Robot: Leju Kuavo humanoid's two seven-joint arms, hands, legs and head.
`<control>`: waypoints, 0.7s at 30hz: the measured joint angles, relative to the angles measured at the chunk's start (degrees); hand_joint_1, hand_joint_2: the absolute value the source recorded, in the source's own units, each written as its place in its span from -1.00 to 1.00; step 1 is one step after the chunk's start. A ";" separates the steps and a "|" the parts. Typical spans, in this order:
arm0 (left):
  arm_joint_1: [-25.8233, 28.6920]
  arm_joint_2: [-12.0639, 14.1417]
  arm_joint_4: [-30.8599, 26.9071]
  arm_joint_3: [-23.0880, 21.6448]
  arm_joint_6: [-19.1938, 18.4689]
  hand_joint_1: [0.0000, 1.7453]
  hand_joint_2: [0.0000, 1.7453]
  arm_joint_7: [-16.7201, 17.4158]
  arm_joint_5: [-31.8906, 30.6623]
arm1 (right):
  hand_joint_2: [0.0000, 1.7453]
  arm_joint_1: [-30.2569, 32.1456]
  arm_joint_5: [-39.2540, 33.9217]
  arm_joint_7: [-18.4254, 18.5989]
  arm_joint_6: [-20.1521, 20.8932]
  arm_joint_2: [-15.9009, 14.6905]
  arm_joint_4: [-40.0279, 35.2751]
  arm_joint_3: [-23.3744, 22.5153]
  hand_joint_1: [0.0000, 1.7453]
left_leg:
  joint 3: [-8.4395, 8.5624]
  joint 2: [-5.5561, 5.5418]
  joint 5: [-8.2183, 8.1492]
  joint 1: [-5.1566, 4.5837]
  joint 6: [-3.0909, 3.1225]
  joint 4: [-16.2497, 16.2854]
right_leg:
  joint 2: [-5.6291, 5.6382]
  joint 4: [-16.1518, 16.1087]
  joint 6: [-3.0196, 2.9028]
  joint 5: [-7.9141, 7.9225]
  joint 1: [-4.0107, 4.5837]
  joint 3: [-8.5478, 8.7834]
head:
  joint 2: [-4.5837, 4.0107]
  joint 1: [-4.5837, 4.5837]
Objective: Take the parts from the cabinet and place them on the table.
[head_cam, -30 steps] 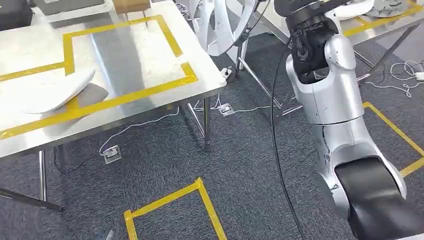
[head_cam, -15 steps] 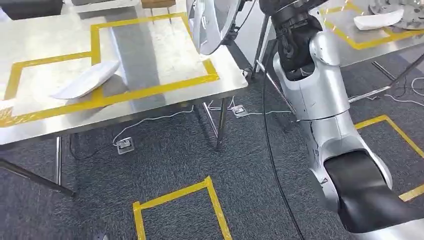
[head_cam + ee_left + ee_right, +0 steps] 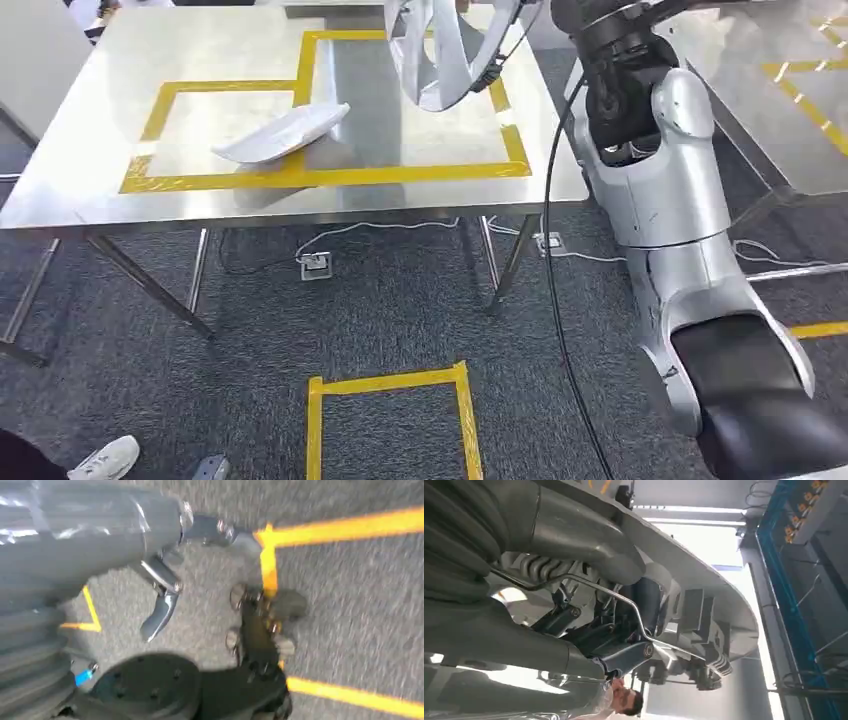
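Observation:
My right hand (image 3: 589,630) grips a large white curved part (image 3: 435,55), holding it up over the far right side of the steel table (image 3: 100,150). In the right wrist view the part's (image 3: 704,575) ribbed underside spreads beyond my fingers. A second white curved part (image 3: 280,135) lies on the table, just inside the near edge of a yellow tape rectangle (image 3: 400,175). My left hand (image 3: 165,575) hangs over the carpet with its fingers apart and nothing in it.
Another steel table (image 3: 780,100) with yellow tape stands to the right. Cables and a socket box (image 3: 315,263) lie under the near table. A yellow tape square (image 3: 390,385) marks the carpet in front. A person's shoe (image 3: 105,460) is at the lower left.
The whole picture has shifted: the camera turned, so the table now lies square ahead. The held part stays in my right hand, now above the table's right side.

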 joint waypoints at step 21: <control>0.02 0.09 0.57 0.09 -0.04 -1.00 1.00 -0.17 -0.44 | 1.00 0.22 -2.19 0.28 0.52 0.63 0.35 -0.09 1.00 | 0.40 8.39 -1.45 0.67 -0.01 0.74 | -5.79 -1.51 1.35 -1.49 -1.62 1.61 | -0.02 -1.27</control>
